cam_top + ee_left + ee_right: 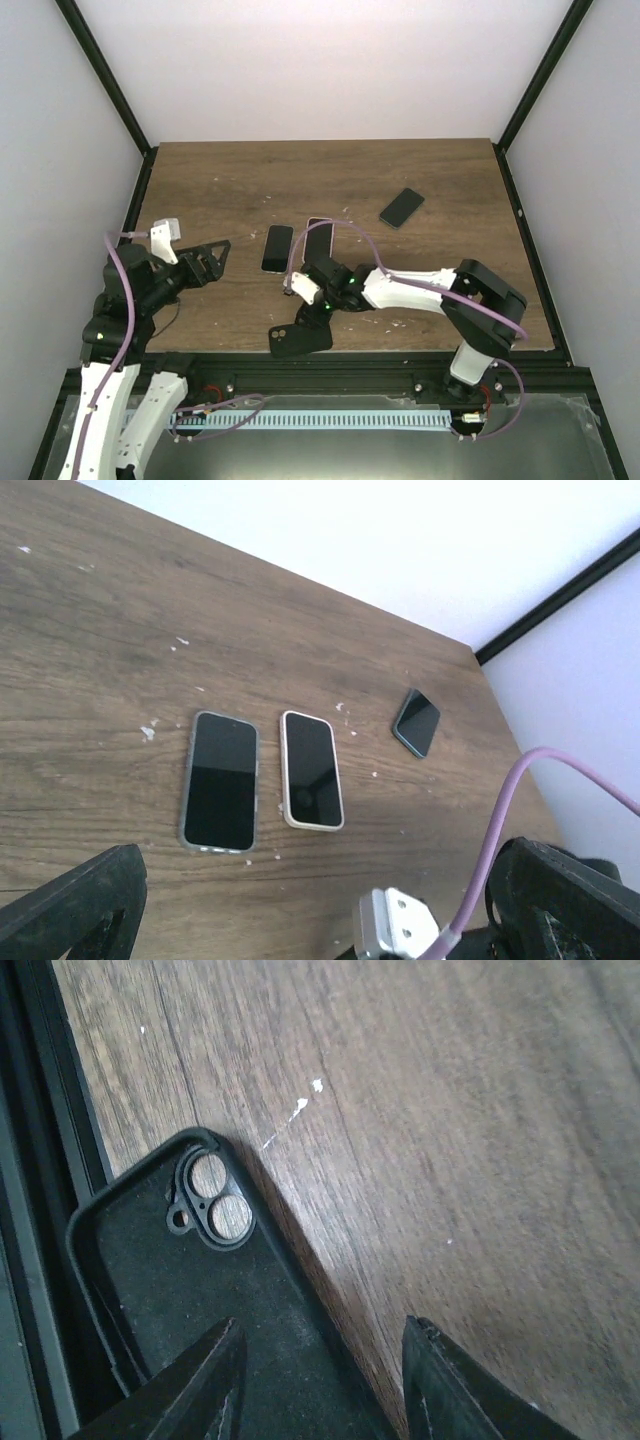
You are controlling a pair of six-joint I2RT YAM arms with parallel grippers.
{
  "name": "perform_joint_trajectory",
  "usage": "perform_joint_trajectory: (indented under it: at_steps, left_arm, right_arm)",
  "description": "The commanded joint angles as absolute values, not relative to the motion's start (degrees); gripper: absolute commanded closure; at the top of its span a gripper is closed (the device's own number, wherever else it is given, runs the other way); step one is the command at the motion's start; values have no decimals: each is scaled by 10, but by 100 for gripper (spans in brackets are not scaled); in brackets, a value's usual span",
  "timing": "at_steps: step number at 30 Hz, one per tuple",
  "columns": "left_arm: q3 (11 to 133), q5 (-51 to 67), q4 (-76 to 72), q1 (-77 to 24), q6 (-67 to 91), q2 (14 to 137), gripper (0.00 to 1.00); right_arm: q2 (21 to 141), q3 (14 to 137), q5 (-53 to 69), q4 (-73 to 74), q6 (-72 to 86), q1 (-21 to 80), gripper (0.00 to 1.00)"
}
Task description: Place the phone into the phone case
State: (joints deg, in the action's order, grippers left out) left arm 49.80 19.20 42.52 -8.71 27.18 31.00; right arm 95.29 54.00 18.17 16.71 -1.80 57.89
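We find both arms (pixel 410 288) built of white links and black joints, each carrying a purple cable (pixel 507 808); the left gripper (pixel 220 253) and right gripper (pixel 325 1325) are black.

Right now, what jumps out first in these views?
The empty black phone case sits at the near edge of the table, the right gripper straddling its long side. Beyond it three phones lie flat: a dark-rimmed phone and a light-rimmed phone side by side mid-table, a third phone alone farther right.

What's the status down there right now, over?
Left gripper open, holding nothing. Right gripper open, straddling phone case rim. Three phones lie flat, none cased. No obstruction seen.
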Motion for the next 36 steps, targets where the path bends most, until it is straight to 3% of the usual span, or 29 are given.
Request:
perform_joint_trajectory:
  at_steps: [1, 15, 30, 33, 36]
  left_arm:
    - [502, 146, 435, -86, 260, 293, 0]
    - [486, 143, 436, -86, 256, 293, 0]
    - [487, 130, 439, -86, 253, 287, 0]
    - [489, 127, 443, -86, 252, 287, 0]
    - [489, 123, 444, -86, 252, 287, 0]
  right_arm:
    - [971, 571, 148, 172, -57, 593, 57]
    - [1010, 576, 134, 168, -67, 617, 56]
    - [1019, 575, 107, 174, -73, 627, 65]
    - [1018, 573, 110, 174, -73, 628, 70]
    - [1011, 567, 106, 169, -69, 628, 82]
